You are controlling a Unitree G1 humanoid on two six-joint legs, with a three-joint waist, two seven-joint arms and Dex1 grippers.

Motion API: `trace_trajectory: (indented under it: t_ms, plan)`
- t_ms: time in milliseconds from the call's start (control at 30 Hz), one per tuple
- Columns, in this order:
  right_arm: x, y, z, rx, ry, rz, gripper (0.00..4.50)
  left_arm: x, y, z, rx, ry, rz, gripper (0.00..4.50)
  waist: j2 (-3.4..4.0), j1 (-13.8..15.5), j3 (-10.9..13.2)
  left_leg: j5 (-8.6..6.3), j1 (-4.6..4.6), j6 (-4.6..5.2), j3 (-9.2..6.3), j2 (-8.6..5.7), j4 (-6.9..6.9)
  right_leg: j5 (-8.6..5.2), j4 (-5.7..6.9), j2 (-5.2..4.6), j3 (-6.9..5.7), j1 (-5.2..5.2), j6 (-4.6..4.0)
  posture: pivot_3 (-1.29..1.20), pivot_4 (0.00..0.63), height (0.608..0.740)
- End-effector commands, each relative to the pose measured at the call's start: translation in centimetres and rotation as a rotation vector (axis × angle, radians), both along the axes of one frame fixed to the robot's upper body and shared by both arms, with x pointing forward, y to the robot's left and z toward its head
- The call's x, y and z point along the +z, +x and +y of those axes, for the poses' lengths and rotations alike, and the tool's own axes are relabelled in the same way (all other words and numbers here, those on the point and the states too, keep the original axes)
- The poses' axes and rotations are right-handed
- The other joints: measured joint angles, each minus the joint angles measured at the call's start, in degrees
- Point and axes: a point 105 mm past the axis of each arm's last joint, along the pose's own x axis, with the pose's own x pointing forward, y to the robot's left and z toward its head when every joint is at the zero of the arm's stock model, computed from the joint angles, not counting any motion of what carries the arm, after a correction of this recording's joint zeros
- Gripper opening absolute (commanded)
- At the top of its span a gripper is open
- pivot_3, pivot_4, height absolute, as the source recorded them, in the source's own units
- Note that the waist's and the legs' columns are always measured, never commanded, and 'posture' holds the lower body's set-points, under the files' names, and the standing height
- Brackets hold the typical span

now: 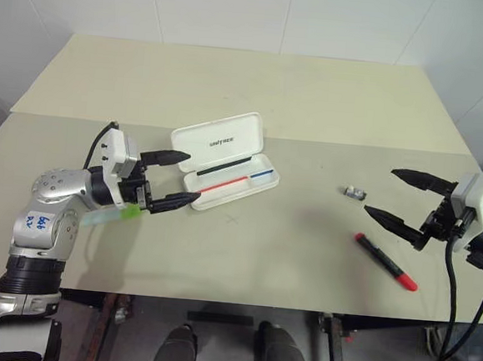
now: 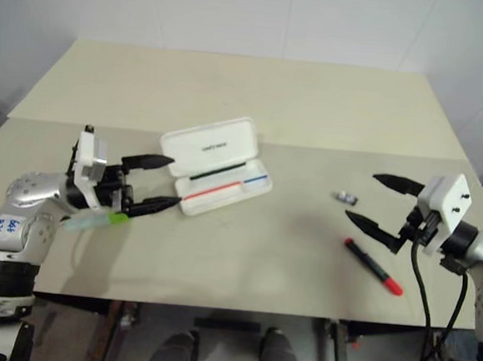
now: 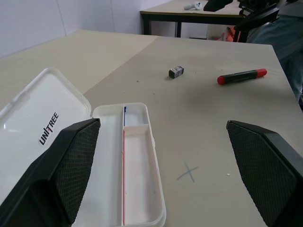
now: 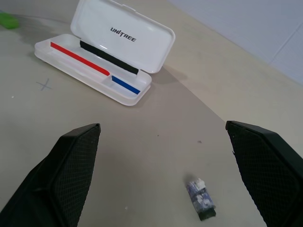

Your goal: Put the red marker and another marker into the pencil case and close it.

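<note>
The biggest thing here is the beige table, and near its middle lies the pencil case, already open, the lid leaning back with its dark lettering up. The tray holds a black strip and a thin red-and-blue line, nothing more. It looks like hard, smooth, light plastic, so I think it may slide when pushed; to close it, pressing on the lid's free long edge seems best, maybe with the other gripper steadying the tray.

The left gripper hovers just beside the case's left end, its two black fingers wide apart and holding nothing. The right gripper hangs well apart from the case on the other side, fingers also spread and empty.

The red marker lies flat on the table near the right gripper, below its fingers in the head view, red cap toward the table's front edge. It is a stiff, round, probably slippery barrel that could roll; I would take it across the middle of the black part.

The other marker, pale with a green end, lies partly under the left gripper, near the case.

A tiny grey object sits between case and red marker; it hardly blocks anything.
</note>
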Motion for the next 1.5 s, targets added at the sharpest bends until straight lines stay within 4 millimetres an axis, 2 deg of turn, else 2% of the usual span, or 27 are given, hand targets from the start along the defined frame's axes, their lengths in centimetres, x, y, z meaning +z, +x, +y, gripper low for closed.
trace_trajectory:
  t_ms: [33,167,367,467,567,700,800,900,1000,1100,1300,1500]
  plan:
    - [1.0,0.2,0.3,0.023,-0.009,-0.039,4.50,0.8,-0.4,-0.3,-0.006,0.004,-0.036,4.48,0.00,0.00,0.00,0.00,0.00,0.00,0.00,0.00,0.00,0.00,0.00,0.00,0.00,0.00,0.00,0.00,0.150,0.740]
    - [0.9,0.4,0.9,0.045,-0.001,-0.039,4.50,0.5,-0.4,-0.4,0.002,0.019,-0.042,4.48,0.00,-0.03,0.00,0.00,0.00,0.00,-0.01,0.00,0.00,0.00,0.01,0.01,0.00,0.00,0.00,0.00,0.150,0.740]
    - [1.4,1.1,3.7,0.151,0.015,-0.047,4.50,-0.8,-0.9,-0.7,0.013,0.109,-0.049,4.48,0.00,-0.15,0.00,0.00,0.03,0.00,0.02,0.00,0.00,0.01,0.04,0.01,0.04,-0.01,0.01,0.00,0.150,0.740]
    - [1.6,1.1,4.8,0.177,0.024,-0.059,4.50,-1.3,-0.6,-0.5,0.042,0.120,-0.040,3.56,0.00,-0.01,0.00,0.00,0.03,0.00,0.01,0.01,0.00,0.01,0.05,0.02,0.03,-0.01,0.00,0.00,0.150,0.740]
    - [1.8,0.9,6.0,0.205,0.045,-0.074,4.50,-3.2,0.1,-1.0,0.082,0.163,-0.012,2.54,0.00,0.10,0.00,0.00,0.01,0.00,0.01,0.01,0.00,0.01,0.04,0.01,0.03,-0.01,0.01,0.00,0.150,0.740]
    - [1.9,0.2,7.0,0.226,0.063,-0.080,4.50,-4.6,0.9,-1.7,0.146,0.168,0.028,2.54,0.00,0.12,0.00,0.00,0.00,0.00,0.00,0.01,0.01,0.02,0.04,0.02,0.03,-0.01,0.02,0.00,0.150,0.740]
    - [2.1,-0.4,8.1,0.251,0.072,-0.087,4.50,-5.8,0.4,-2.3,0.105,0.206,0.065,2.54,0.01,-0.05,0.00,0.00,0.00,0.00,0.01,0.01,0.00,0.02,0.04,0.02,0.03,-0.02,0.02,0.00,0.150,0.740]
    - [2.4,-1.1,9.1,0.277,0.087,-0.101,4.50,-6.8,1.0,-3.1,0.117,0.225,0.075,2.54,0.01,-0.01,0.00,0.00,0.03,0.00,0.01,0.01,-0.01,0.02,0.07,0.02,0.03,-0.02,0.01,0.00,0.150,0.740]
    - [2.7,-1.5,9.6,0.290,0.099,-0.115,4.50,-7.1,1.5,-3.5,0.121,0.238,0.078,2.54,0.00,0.12,0.00,0.00,0.02,0.00,0.01,0.01,0.03,0.03,0.06,0.02,0.03,0.00,0.01,0.00,0.150,0.740]
    - [2.8,-2.0,10.5,0.298,0.105,-0.130,4.50,-7.3,1.6,-3.1,0.113,0.261,0.076,2.54,0.00,0.11,-0.01,0.00,0.02,0.00,0.01,0.01,0.03,0.03,0.07,0.02,0.03,-0.01,0.00,0.00,0.150,0.740]
    - [3.7,-2.6,10.9,0.293,0.118,-0.162,4.50,-6.9,2.1,-3.3,0.118,0.277,0.066,2.54,0.00,0.07,-0.01,0.00,0.01,0.00,0.01,0.01,0.03,0.03,0.05,0.01,0.03,-0.01,0.00,0.00,0.150,0.740]
    - [3.6,-2.8,11.2,0.284,0.129,-0.170,4.50,-6.9,2.4,-2.4,0.136,0.320,0.067,2.54,0.00,0.08,-0.01,0.00,0.01,0.00,0.01,0.01,0.02,0.03,0.06,0.02,0.03,-0.01,0.00,0.00,0.150,0.740]
